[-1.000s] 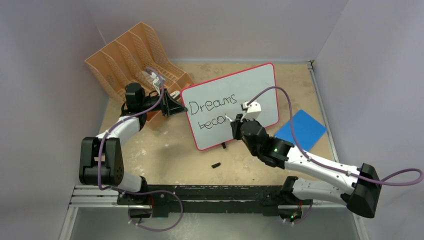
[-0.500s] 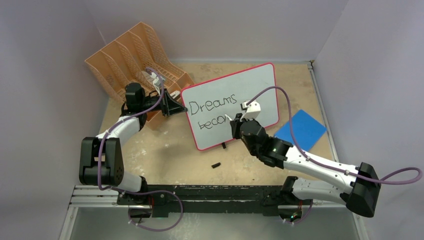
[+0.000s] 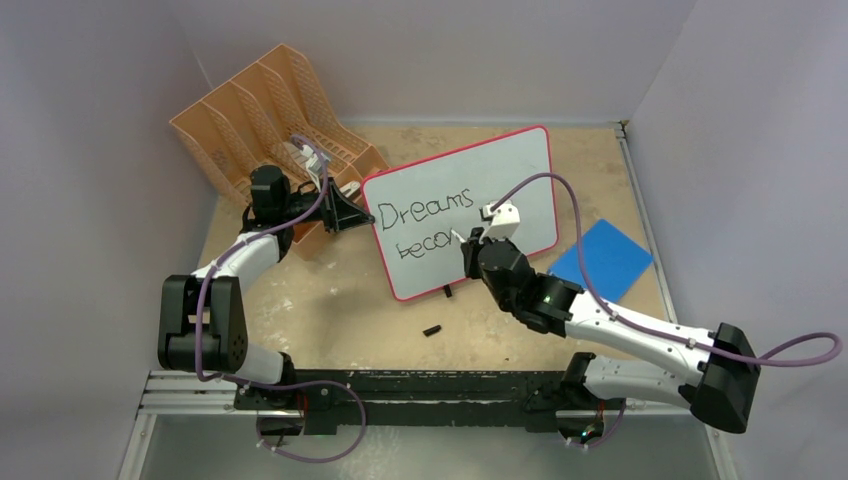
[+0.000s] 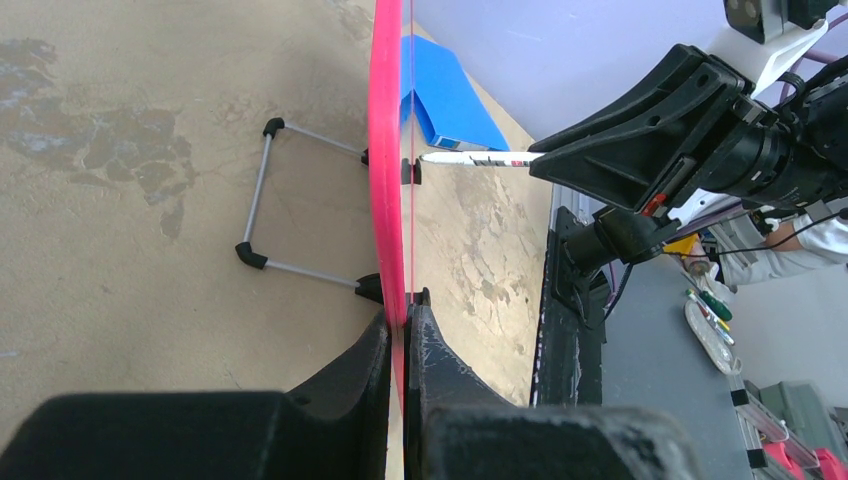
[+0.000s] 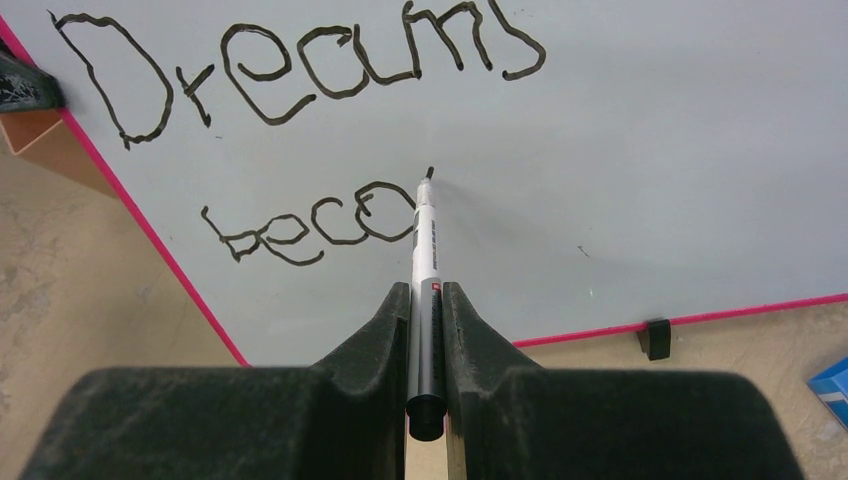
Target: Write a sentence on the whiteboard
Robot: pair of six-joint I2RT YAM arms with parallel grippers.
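The whiteboard, white with a pink frame, stands tilted on the table. On it the sentence reads "Dreams", with "beco" on a second line. My left gripper is shut on the whiteboard's left edge, the pink rim pinched between the jaws. My right gripper is shut on a white-and-black marker. Its tip is at the board face just right of the last "o". In the left wrist view the marker points edge-on at the board.
An orange file rack stands behind the left arm. A blue square pad lies right of the board. A small black cap lies on the table in front of the board. The board's wire stand props it from behind.
My right wrist has stayed in place with the marker. No new stroke shows on the board. The left arm has not moved.
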